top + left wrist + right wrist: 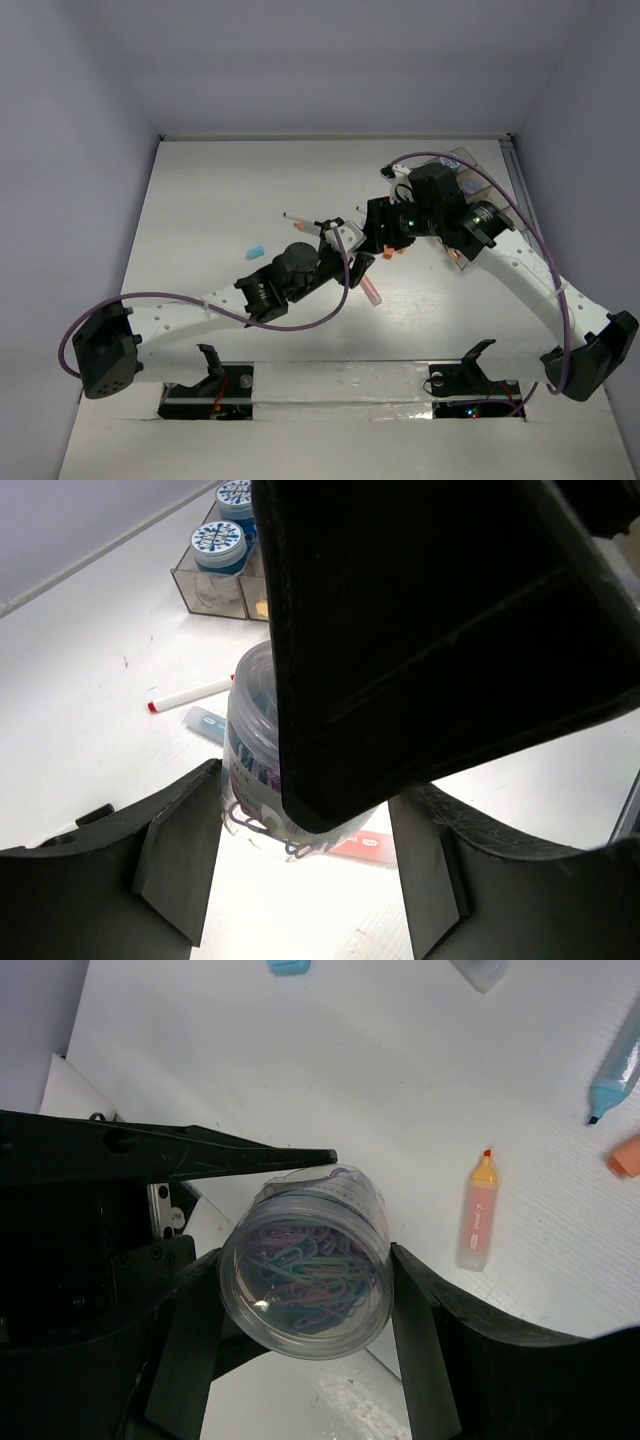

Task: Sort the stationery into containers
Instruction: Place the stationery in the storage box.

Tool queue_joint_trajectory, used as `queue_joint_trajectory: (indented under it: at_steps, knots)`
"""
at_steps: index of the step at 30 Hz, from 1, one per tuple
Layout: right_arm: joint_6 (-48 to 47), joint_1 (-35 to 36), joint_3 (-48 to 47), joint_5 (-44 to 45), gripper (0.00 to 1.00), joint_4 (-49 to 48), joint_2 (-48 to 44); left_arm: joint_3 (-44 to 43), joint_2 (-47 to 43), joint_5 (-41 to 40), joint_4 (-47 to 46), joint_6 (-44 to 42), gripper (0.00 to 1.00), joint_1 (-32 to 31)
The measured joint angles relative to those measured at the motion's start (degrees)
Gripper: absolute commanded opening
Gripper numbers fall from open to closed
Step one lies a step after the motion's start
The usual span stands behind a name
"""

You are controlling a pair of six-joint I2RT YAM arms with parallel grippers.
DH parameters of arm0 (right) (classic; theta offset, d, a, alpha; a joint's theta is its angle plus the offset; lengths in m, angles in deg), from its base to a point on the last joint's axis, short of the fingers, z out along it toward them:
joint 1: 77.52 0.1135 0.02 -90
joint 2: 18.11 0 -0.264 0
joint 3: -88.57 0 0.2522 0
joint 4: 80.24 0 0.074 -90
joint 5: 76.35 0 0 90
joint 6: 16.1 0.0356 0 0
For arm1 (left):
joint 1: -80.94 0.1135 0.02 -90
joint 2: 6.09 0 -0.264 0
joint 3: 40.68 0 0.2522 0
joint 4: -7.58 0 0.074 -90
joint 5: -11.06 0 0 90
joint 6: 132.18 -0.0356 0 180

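A clear round jar [305,1275] full of coloured paper clips hangs above the table between both grippers. My left gripper [305,800] [345,240] holds the jar [250,740] by its lower part. My right gripper [300,1260] [380,228] comes from the other side, and its fingers press on the jar's wide end. The smoky organiser tray [215,590] stands behind with two blue-lidded jars [220,542] in it. In the top view the tray [463,162] is mostly hidden by the right arm.
Loose on the table lie a white pen [190,695], a light-blue eraser [257,249], a pink stick [478,1210], a blue stick [615,1070] and an orange one [625,1155]. The pink stick [372,290] lies nearer the arm bases.
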Motion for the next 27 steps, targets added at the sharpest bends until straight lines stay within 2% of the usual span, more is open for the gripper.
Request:
queue_joint_trajectory:
  at_steps: [1, 2, 4, 5, 6, 11, 20, 27]
  knots:
    - [0.0, 0.0, 0.0, 0.1, 0.33, -0.2, 0.0, 0.0, 0.0, 0.0, -0.1, 0.0, 0.47, 0.0]
    - [0.2, 0.0, 0.0, 0.3, 0.32, -0.3, 0.0, 0.0, 0.0, -0.1, -0.1, 0.0, 0.66, 0.1]
    - [0.4, 0.2, 0.0, 2.1, 0.31, -0.7, 0.0, 0.0, -0.1, -0.7, -0.1, -0.1, 0.82, 0.2]
    - [0.4, 0.2, 0.0, 3.3, 0.3, -0.8, 0.0, 0.0, -0.2, -1.0, -0.1, 0.1, 0.96, 0.2]
    - [0.4, 0.0, 0.0, 4.5, 0.29, -1.0, 0.2, 0.0, -0.5, -1.2, -0.1, 0.0, 0.99, 0.2]
    - [-0.2, -4.6, -1.9, 7.6, 0.27, -2.5, 4.1, 1.0, -3.4, -2.2, -0.5, 0.7, 0.99, 0.2]
    - [-2.5, -21.7, -3.7, 13.6, 0.26, -5.8, 9.2, 10.3, -12.8, -3.5, -2.2, 4.0, 0.99, 0.2]
    - [-4.1, -30.6, -6.7, 20.3, 0.26, -7.0, 15.3, 16.3, -15.1, -8.2, -4.5, 6.4, 0.99, 0.2]
